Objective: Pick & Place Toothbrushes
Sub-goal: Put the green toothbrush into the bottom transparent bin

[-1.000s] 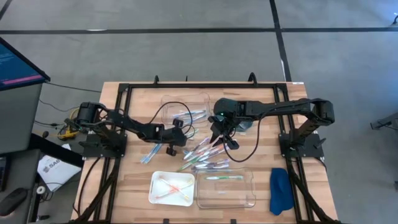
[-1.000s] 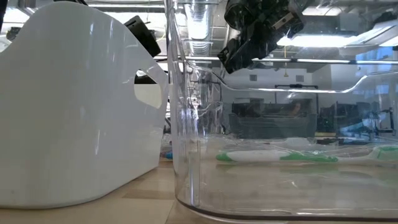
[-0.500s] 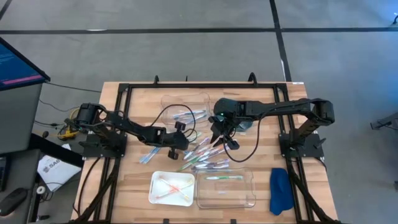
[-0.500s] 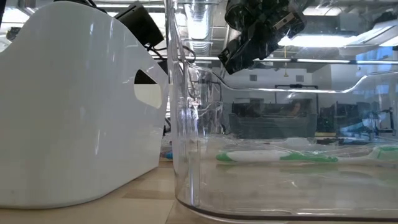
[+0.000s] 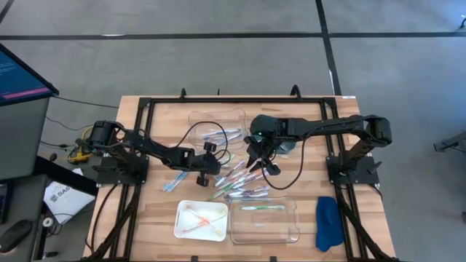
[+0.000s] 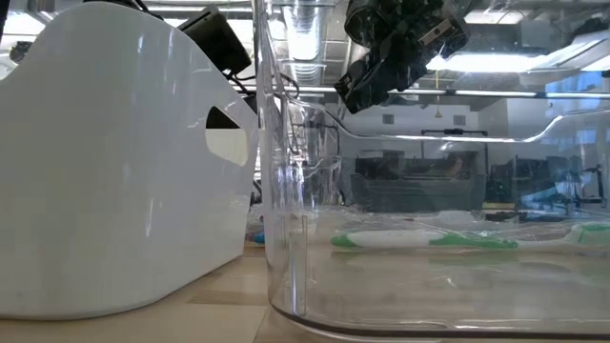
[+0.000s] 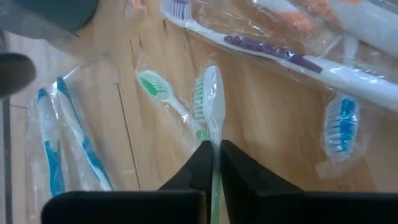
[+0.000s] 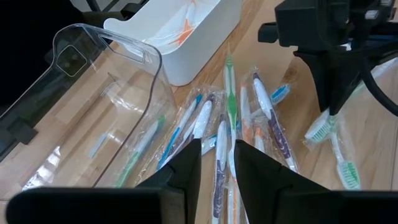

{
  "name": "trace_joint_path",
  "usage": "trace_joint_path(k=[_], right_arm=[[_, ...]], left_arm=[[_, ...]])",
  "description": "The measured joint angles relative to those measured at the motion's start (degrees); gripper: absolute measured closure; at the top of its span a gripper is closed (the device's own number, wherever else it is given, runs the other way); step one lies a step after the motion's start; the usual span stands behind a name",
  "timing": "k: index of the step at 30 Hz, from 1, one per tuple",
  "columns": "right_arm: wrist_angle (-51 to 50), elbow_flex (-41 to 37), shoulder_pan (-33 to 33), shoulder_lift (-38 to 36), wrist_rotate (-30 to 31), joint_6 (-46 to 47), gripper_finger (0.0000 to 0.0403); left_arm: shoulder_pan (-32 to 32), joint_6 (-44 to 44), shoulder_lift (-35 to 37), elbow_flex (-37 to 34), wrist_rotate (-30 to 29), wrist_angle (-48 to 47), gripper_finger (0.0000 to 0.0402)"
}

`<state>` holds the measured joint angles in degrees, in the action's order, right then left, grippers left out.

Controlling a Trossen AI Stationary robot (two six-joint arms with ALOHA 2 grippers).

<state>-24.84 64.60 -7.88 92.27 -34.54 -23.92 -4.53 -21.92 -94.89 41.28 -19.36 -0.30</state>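
From above, we saw most of the toothbrushes (image 5: pixel 237 178) scattered at mid-frame on the worktop (image 5: pixel 149 211), between the two arms. The white tray (image 5: pixel 200 220) at lower centre held a few orange ones and the clear tray (image 5: pixel 263 220) beside it a green one; a second clear tray (image 5: pixel 217 125) at upper centre held a few more. We judged the sorting barely begun. The left gripper (image 5: pixel 211 161) and right gripper (image 5: pixel 256 161) both hung over the pile.

At worktop level, the white tray and the clear tray's wall filled the frame. One green toothbrush (image 6: pixel 429 239) lay inside the clear tray, and the pile was hidden.

In the left wrist view, the jaws were pinched shut on a green toothbrush (image 7: pixel 210 102) in its wrapper.

In the right wrist view, the jaws stood partly apart above the wrapped pile, another green toothbrush (image 8: pixel 230 93) between them; we could not tell whether they gripped it.
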Motion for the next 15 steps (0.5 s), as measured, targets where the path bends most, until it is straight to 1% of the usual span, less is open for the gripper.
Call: trace_joint_path(k=[6,9,15], right_arm=[[0.00,0.00,0.00,0.00,0.00,0.02,0.0313],[0.00,0.00,-0.01,0.00,0.00,0.02,0.0313],[-0.03,0.00,0.00,0.00,0.00,0.02,0.0313]], left_arm=[[0.00,-0.04,0.00,0.00,0.69,-0.06,0.0354],[0.00,-0.07,0.00,0.00,3.41,-0.07,0.0340],[-0.27,-0.08,0.00,0.00,2.90,-0.13,0.0324]])
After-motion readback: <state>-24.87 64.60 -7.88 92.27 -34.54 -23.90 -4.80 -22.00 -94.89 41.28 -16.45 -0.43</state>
